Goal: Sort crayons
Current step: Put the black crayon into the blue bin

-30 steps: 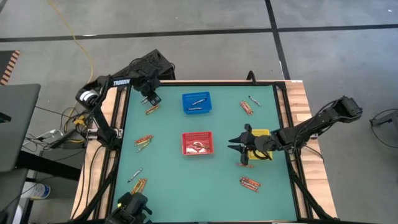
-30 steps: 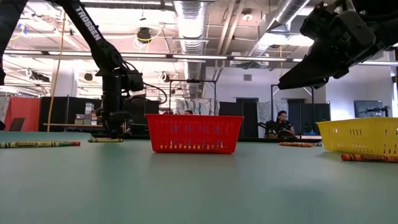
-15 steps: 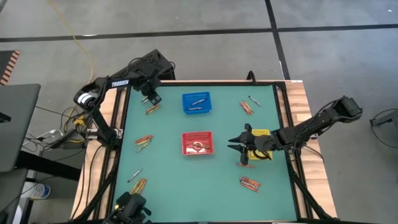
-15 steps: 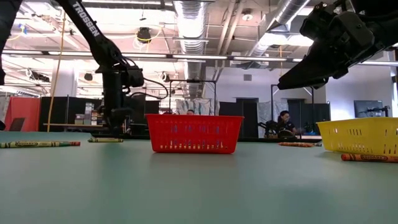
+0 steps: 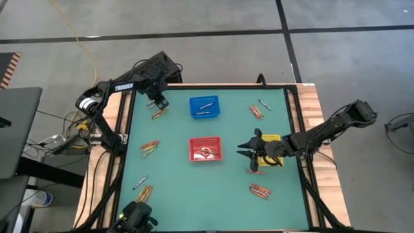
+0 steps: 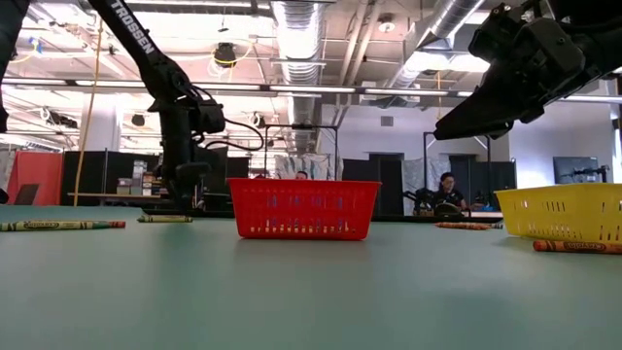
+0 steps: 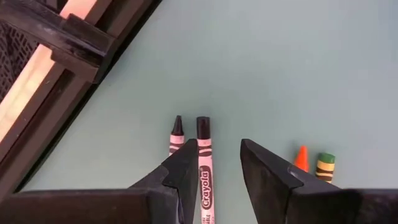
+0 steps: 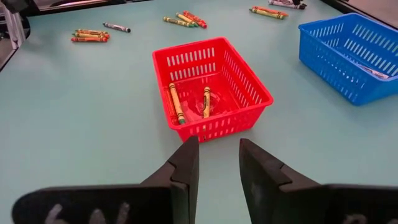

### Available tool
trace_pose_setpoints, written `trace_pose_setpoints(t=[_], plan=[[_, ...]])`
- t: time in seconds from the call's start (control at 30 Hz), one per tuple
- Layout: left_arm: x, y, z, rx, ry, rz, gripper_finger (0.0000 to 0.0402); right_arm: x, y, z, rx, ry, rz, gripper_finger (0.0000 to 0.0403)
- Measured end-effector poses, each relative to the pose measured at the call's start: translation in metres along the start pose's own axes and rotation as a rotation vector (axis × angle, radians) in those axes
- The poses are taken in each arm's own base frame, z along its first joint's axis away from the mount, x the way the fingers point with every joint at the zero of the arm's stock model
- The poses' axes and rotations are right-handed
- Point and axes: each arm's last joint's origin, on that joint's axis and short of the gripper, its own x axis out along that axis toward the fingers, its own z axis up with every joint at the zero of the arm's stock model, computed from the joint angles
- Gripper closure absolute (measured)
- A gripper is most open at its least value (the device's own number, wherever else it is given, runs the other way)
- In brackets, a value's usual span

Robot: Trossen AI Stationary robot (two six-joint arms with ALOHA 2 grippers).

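- Crayons [image 5: 158,113] lie in small loose bunches on the green table [image 5: 194,188]: one at the far left corner, one at mid left [image 5: 149,147], one at the near left [image 5: 143,191], one at the far right [image 5: 256,111] and one at the near right [image 5: 260,190].
- The left gripper [image 5: 160,102] hangs low at the far left corner, just inside the black edge rail [image 7: 68,46]. Its fingers stand a narrow way apart and hold nothing; a pink-wrapped crayon with a black tip [image 7: 204,163] lies in the gap between them.
- A second black-tipped crayon [image 7: 176,134] lies just beside it, and an orange tip [image 7: 301,157] and a green end [image 7: 323,165] show farther along.
- The right gripper [image 5: 244,148] hovers above the table between the red basket [image 5: 206,149] and the yellow basket [image 5: 272,140], fingers slightly apart and empty.
- Open green surface stretches across the near middle of the table.
- The red basket, a square plastic mesh tub, sits mid-table with a few orange crayons [image 8: 176,102] inside.
- The blue basket [image 5: 204,107] stands on the far side with what look like pale grey sticks in it, too small to be sure.
- In the low view a person [image 6: 448,192] sits well behind the table.
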Motion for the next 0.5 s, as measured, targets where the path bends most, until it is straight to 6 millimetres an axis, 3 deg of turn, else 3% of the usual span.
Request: trace_pose_setpoints(t=[0.5], plan=[[0.010, -0.003, -0.010, -0.014, 0.006, 0.018, 0.0292, -0.001, 0.003, -0.002, 0.009, 0.005, 0.014, 0.0294]])
